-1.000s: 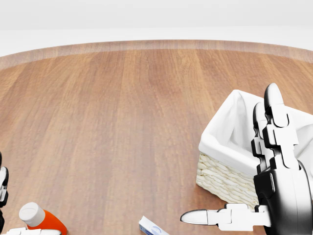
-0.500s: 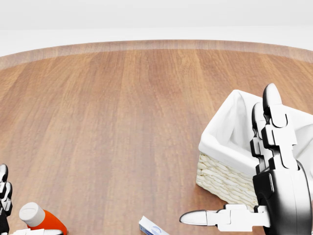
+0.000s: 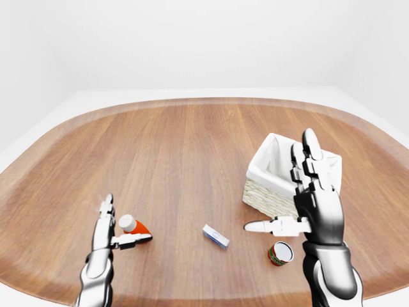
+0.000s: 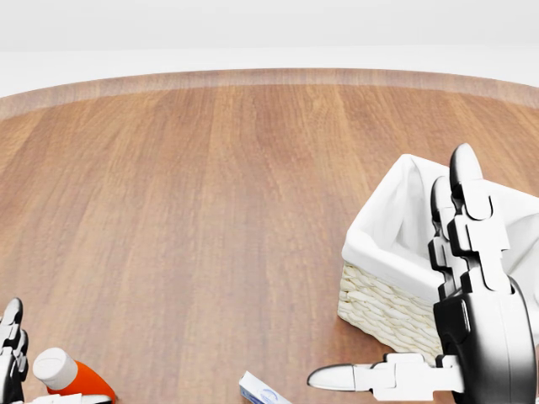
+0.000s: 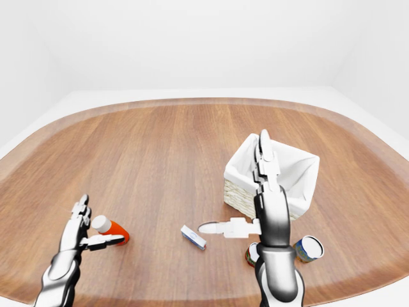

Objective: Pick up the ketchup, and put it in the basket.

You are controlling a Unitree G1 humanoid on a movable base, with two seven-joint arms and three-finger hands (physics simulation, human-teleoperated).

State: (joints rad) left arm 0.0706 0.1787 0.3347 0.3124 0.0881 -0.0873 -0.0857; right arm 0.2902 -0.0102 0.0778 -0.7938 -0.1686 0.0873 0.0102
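One rounded wooden table (image 3: 192, 147) (white walls)

1. I can read no text, brand or number anywhere in my views.
2. The ketchup (image 3: 135, 226) shows me only its red body and white cap, no label.
3. The small box (image 3: 215, 235) carries blue markings too small for me to read.
4. The can (image 3: 280, 254) has a printed wrap, but it is illegible.

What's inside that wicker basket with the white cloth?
The basket shows only its white lining; nothing lies in the part visible. The right hand, raised and open, covers part of the inside, so that part cannot be checked.
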